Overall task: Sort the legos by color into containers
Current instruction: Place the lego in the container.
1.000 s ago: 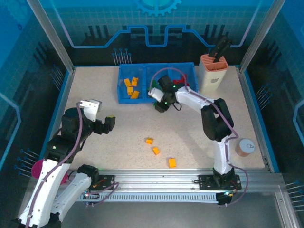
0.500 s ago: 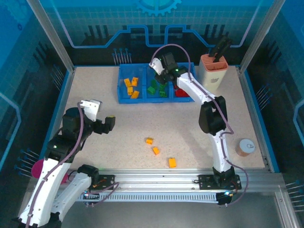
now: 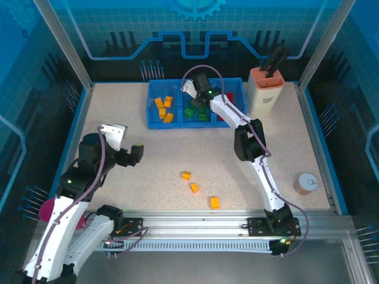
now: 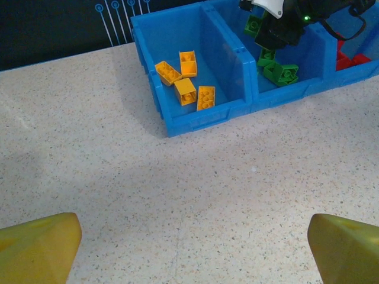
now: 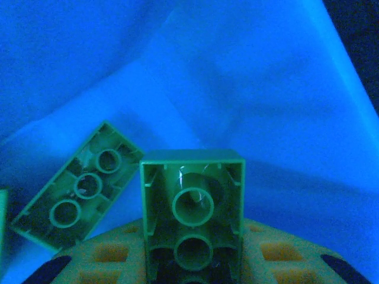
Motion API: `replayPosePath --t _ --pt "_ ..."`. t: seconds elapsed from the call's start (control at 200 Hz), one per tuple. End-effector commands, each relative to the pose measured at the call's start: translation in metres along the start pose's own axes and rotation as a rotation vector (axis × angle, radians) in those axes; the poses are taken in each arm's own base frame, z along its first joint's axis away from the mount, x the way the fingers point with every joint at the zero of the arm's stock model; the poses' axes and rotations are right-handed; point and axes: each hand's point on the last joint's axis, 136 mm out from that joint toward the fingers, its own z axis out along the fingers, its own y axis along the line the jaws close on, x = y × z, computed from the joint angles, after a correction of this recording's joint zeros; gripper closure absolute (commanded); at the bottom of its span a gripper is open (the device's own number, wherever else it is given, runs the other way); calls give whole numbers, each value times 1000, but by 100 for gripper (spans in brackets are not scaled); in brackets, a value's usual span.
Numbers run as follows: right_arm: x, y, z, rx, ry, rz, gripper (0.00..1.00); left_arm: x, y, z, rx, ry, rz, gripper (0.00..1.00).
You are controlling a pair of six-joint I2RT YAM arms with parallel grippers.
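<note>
**Right gripper (image 5: 192,266) pinches a short green plastic brick (image 5: 192,201) in the tray's middle compartment; left gripper (image 4: 192,248) hangs wide apart**

The right wrist view alone gives the held brick's underside: it is hollow, with round tubes down its middle, and it is clamped between the gripper's two yellow latticed pads (image 5: 106,251); just to its left a longer green plastic brick (image 5: 77,195) lies tilted, hollow side up with three tubes, on the blue floor. In the left wrist view the same gripper is a black mass with a small green light, low over the middle compartment (image 4: 308,71), with loose green bricks (image 4: 281,71) below and beside it; whether the held brick touches them cannot be told.

The top external view shows the whole arms. The right arm reaches far forward from its base at the near right; its elbow stands over mid-table, its forearm runs up and left, and its wrist dips into the tray. The left arm is folded at the near left, well apart from the tray; its fingers are spread with nothing between them, and the left wrist view shows a yellow fingertip (image 4: 38,245) at each bottom corner with bare speckled table (image 4: 177,195) between.

The wide low blue plastic tray (image 3: 195,122) sits at the far side. Its left compartment holds four orange-yellow plastic bricks (image 4: 186,83); the middle holds green ones; the right holds red plastic bricks (image 4: 349,59). Three loose orange-yellow bricks (image 3: 194,187) lie near the front, well apart from the tray; a small tan cylinder (image 3: 305,183) stands near the right edge; a peach-and-white holder with black tools (image 3: 266,89) stands just right of the tray.
</note>
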Motion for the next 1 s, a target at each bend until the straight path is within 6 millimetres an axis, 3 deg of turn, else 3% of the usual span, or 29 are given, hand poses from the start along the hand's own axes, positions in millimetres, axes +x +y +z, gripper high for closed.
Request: replayPosePath --t 0.0,0.275,0.44,0.751,0.836,0.856,0.996 --pt "0 1 13 55 13 -59 66 -12 2 -4 -7 -31 14 1" --pt "1 5 23 77 15 -82 59 -19 -3 3 20 -17 -4 1" --pt "-8 -4 10 92 -11 -65 50 -23 -3 9 22 3 -3 1" --pt "-48 -31 -65 96 -128 -49 16 -32 0 11 3 -17 9 1" --pt "-56 -30 -90 73 -172 -25 12 -30 -2 15 15 -20 1 1" --pt "-60 -34 -104 77 -191 -19 11 -30 -2 15 18 -22 -2 0" --pt "-56 -28 -140 59 -193 17 11 -31 -8 20 53 -35 -18 1"
